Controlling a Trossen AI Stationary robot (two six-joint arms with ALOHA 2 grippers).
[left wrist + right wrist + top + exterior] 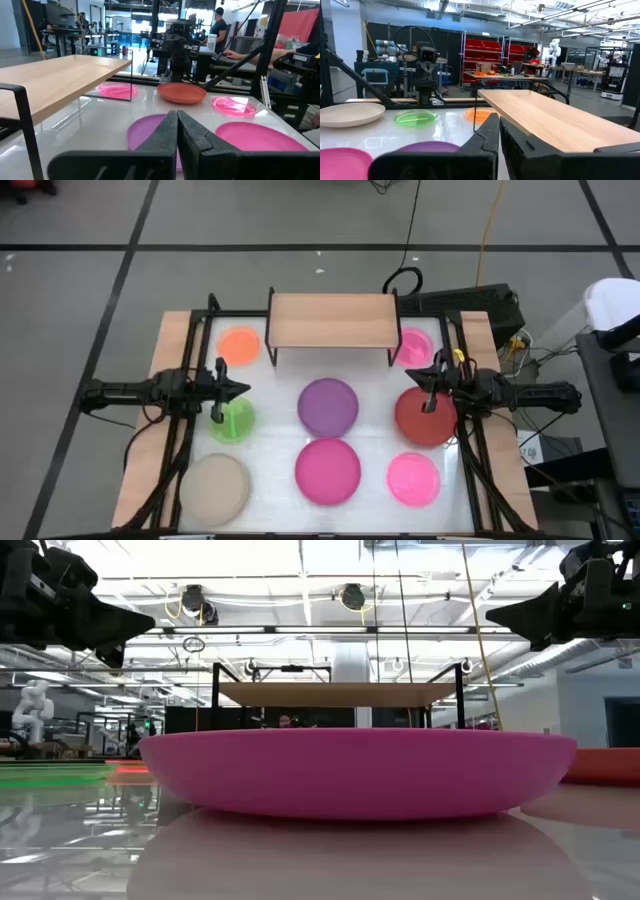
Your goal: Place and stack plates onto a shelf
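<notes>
On the left, the left gripper (243,389) hangs over the green plate (233,422) with its jaws pressed together on nothing, the orange plate (239,345) behind it and the beige plate (213,485) in front. In the middle, the shelf (333,320) stands bare at the back, ahead of the purple plate (328,404) and the magenta plate (328,471). On the right, the right gripper (416,379) sits above the red plate (424,420), jaws likewise pressed together and empty, with one pink plate (417,346) beside the shelf and another pink plate (413,479) near the front.

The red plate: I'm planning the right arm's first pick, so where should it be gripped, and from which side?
Grip the red plate at its raised rim, probably the edge toward the right gripper, which hangs shut just above it. It lies flat on the table, so only the rim offers a hold; come down from above.
</notes>
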